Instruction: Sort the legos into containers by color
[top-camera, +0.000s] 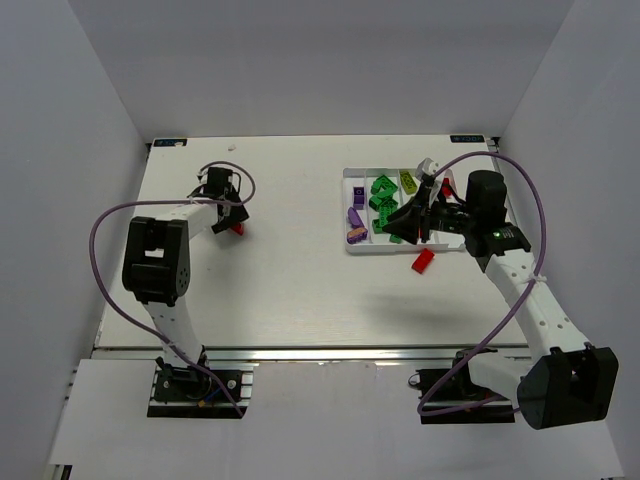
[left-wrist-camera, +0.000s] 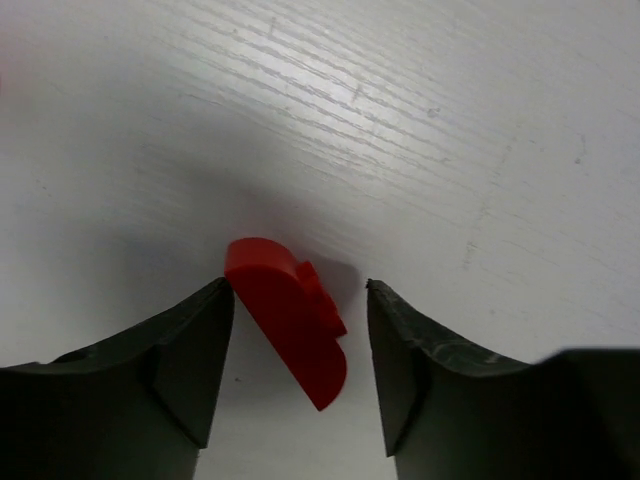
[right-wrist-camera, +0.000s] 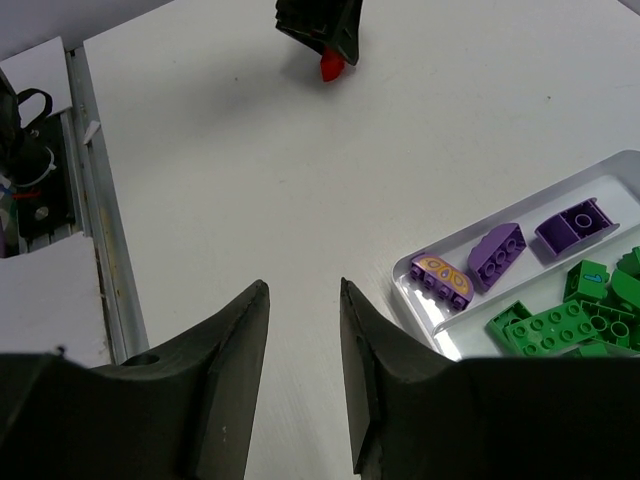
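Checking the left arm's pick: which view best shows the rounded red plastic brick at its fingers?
Left wrist: the rounded red plastic brick is close, large and sharp. Top external shows only a red speck; right wrist, a distant red tip.

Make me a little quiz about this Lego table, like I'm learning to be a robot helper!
1. True or false: the right tool holds a brick.
2. In the top view, which colour fills the left-end compartment of the tray? A red, B purple, C yellow.
3. Fill in: the piece between the open jaws of the left tool is ___.
Key: 1 false, it is empty. 2 B, the purple bricks. 3 red.
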